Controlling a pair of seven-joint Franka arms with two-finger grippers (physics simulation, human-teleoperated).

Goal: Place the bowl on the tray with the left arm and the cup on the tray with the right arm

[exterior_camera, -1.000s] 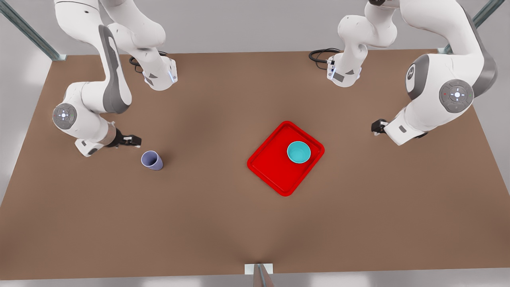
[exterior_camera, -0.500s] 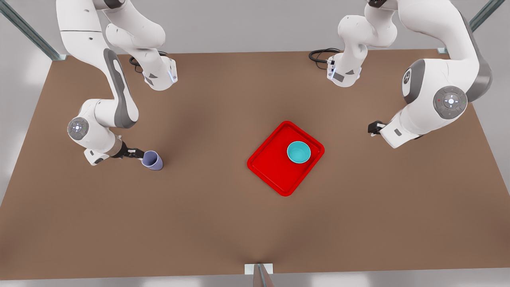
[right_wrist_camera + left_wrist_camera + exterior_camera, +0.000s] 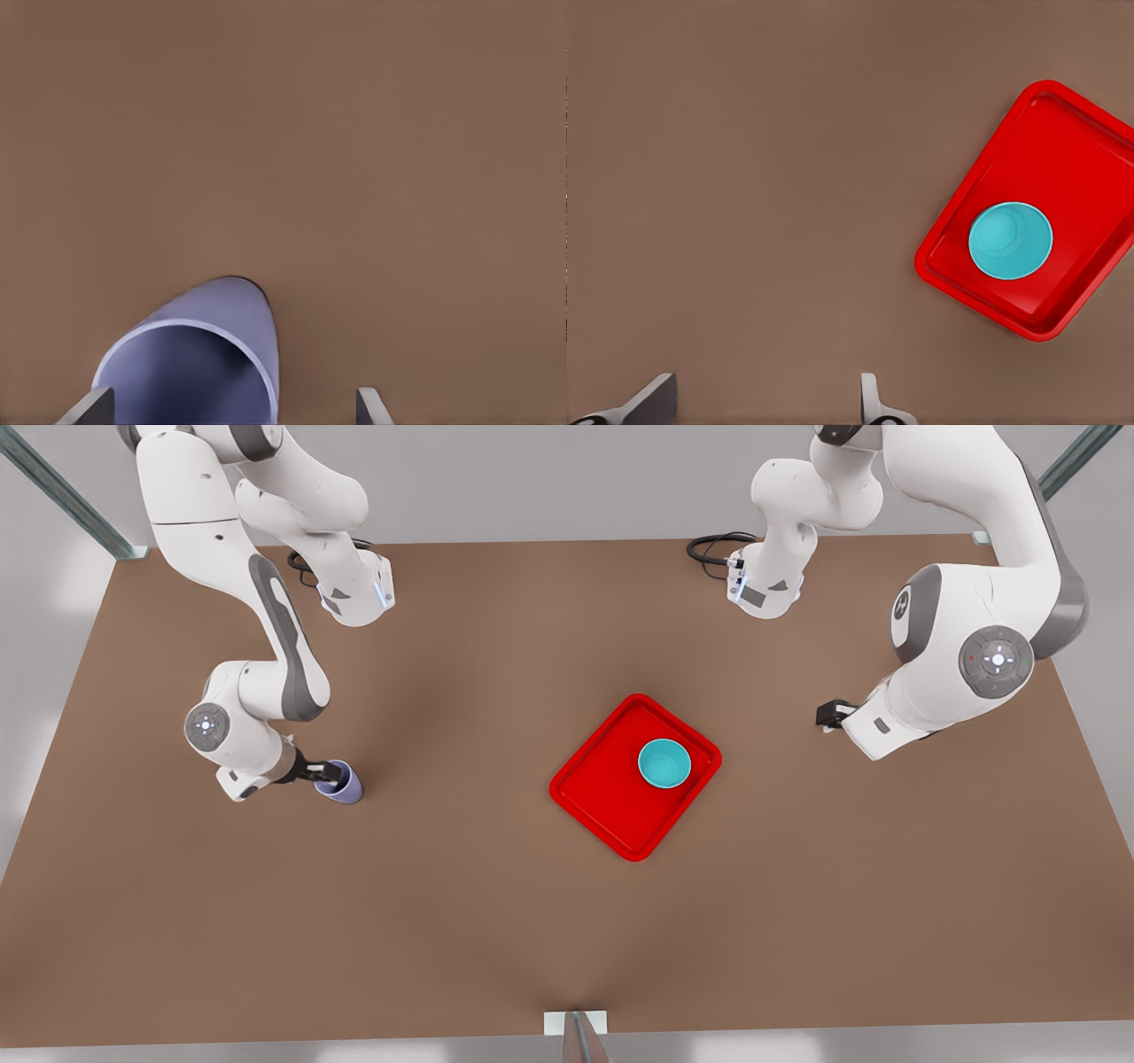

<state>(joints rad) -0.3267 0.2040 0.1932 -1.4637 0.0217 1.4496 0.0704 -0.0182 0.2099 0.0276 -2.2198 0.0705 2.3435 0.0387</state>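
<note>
The right gripper (image 3: 326,776) sits at the cup (image 3: 341,783) at the tabletop's (image 3: 496,921) nine o'clock, jaws apart around its rim. The bowl (image 3: 664,763) rests on the tray (image 3: 611,802) at centre. The left gripper (image 3: 827,712) waits at three o'clock, jaws apart.

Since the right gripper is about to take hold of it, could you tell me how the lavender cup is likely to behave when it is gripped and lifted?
The cup looks thin-walled and hollow, so probably light. Its tapered, smooth sides could let it slide in the right gripper's open fingers, which straddle its rim. Standing narrow and upright on the table, it might tip if nudged sideways. The left gripper waits, open.
</note>
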